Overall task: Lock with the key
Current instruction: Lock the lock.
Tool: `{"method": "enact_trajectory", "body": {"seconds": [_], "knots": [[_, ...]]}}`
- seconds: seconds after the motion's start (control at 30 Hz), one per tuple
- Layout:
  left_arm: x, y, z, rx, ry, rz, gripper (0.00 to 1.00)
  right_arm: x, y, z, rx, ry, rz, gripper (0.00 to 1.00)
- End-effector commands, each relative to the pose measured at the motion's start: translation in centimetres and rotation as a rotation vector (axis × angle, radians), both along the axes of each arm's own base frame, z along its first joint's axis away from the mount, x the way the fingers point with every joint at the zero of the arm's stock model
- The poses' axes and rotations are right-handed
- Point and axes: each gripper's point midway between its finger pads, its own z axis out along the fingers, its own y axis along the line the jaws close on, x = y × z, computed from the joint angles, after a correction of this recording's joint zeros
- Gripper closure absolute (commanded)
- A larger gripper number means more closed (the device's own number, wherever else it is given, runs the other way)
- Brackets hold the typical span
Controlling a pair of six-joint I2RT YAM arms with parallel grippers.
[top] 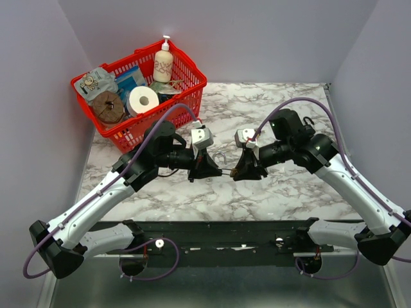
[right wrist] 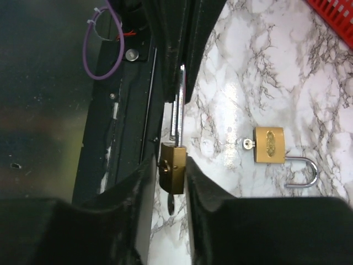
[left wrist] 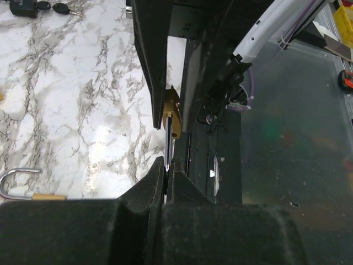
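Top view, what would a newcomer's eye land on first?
Mid-table, the left gripper and right gripper meet tip to tip, sharing a brass padlock between them. A second padlock, shackle open and key in, lies on the marble beside them. A red basket of goods sits at the far left.

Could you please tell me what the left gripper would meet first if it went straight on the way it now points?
The left gripper, shut on the padlock's shackle, would first meet the brass body at the shackle's end, then probably the right gripper around it; depth is unclear.
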Motion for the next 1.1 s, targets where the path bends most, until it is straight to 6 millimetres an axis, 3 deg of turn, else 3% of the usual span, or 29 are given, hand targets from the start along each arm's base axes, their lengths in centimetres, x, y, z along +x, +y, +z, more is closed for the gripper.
{"method": "enact_trajectory", "body": {"seconds": [0.0, 0.13, 0.27, 0.77, 1.07], "knots": [[0.2, -0.1, 1.0, -0.039, -0.016, 0.028, 1.0, -0.3, 0.5, 0.8, 0.019, -0.02, 0.031, 0.71], [0.2, -0.2, 1.1, -0.046, -0.012, 0.029, 1.0, -0.3, 0.7, 1.0, 0.024, -0.024, 0.036, 0.89], [0.4, -0.6, 1.3, -0.058, 0.004, 0.045, 1.0, -0.2, 0.9, 1.0, 0.023, -0.02, 0.03, 0.99], [0.7, -2.4, -0.1, -0.086, 0.04, 0.068, 1.0, -0.9, 2.3, 2.4, 0.058, 0.016, 0.065, 0.99], [-0.1, -3.6, -0.6, -0.113, -0.003, 0.023, 1.0, -1.5, 3.1, 3.0, 0.088, 0.082, 0.087, 0.99]]}}
